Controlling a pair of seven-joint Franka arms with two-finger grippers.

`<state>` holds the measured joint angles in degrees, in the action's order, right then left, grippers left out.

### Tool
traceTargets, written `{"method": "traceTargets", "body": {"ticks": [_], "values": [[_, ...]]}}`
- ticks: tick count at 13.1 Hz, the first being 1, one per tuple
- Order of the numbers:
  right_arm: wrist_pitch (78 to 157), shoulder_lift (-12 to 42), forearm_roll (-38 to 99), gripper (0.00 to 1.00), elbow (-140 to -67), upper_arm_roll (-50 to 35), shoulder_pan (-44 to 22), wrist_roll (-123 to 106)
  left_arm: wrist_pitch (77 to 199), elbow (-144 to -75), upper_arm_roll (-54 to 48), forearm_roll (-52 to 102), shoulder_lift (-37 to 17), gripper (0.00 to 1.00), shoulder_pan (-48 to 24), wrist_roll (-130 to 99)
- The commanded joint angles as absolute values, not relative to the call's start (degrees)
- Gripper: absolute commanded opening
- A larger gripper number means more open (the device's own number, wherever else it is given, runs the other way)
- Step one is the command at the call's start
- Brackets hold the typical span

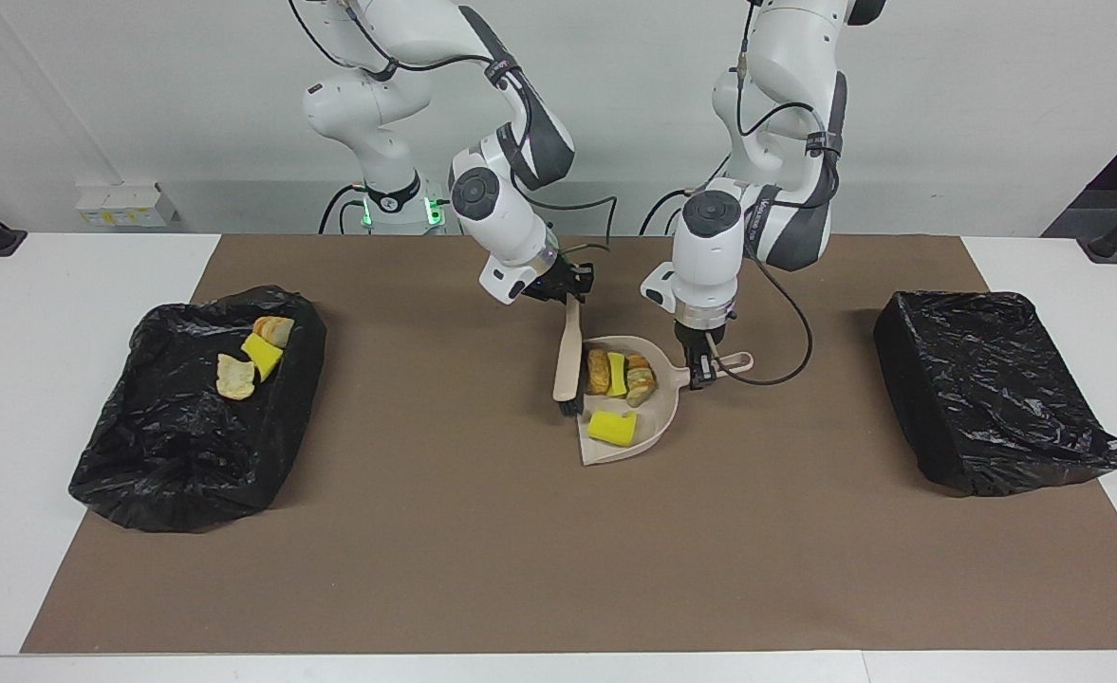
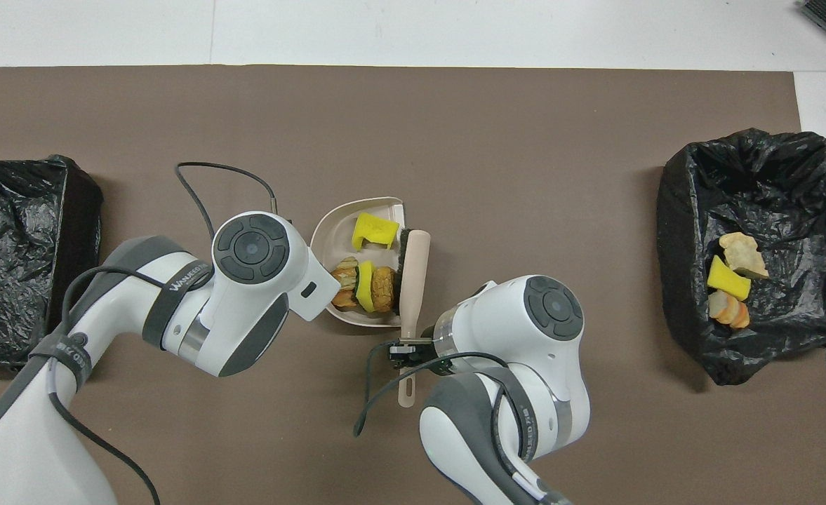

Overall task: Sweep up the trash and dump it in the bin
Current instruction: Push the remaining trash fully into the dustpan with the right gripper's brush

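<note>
The right gripper [image 1: 572, 296] is clamped on the handle of the beige hand brush with black bristles [image 1: 567, 364], which leans so its bristles press against the open lip of the beige plastic dustpan [image 1: 662, 415], apparently to pen the load in. The left gripper [image 1: 700, 371] is closed on the dustpan's handle, bracing it flat on the brown mat [image 1: 558, 569]. Four bits of trash [image 2: 365, 285], yellow sponge and brown bread-like lumps, sit in the pan; three more lie in the black-lined bin [image 1: 140, 455] toward the right arm's end, where this load likely goes
</note>
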<state>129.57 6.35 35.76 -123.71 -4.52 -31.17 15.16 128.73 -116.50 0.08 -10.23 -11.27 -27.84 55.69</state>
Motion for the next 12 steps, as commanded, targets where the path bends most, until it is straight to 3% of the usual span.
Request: {"method": "traceTargets", "body": {"ticks": [1, 6, 9, 12], "values": [[128.86, 7.12, 34.48, 0.0, -121.38, -4.31, -31.9, 13.62, 129.81, -117.86, -0.09, -10.64, -10.11, 0.0, -26.9, 57.12], [113.06, 5.89, 15.41, 0.0, -116.38, -4.04, -31.38, 19.85, 129.55, -117.34, -0.09, -10.46, -10.28, 0.0, -25.75, 58.71], [109.35, 5.71, 12.23, 0.0, -115.14, -4.22, -31.46, 21.09, 129.11, -117.25, -0.09, -10.37, -9.67, 0.0, -24.97, 59.06], [101.36, 1.25, 10.99, 0.0, -114.96, -4.39, -31.29, 24.23, 129.02, -117.16, -0.09, -10.37, -8.53, 0.0, -23.04, 60.72]]}}
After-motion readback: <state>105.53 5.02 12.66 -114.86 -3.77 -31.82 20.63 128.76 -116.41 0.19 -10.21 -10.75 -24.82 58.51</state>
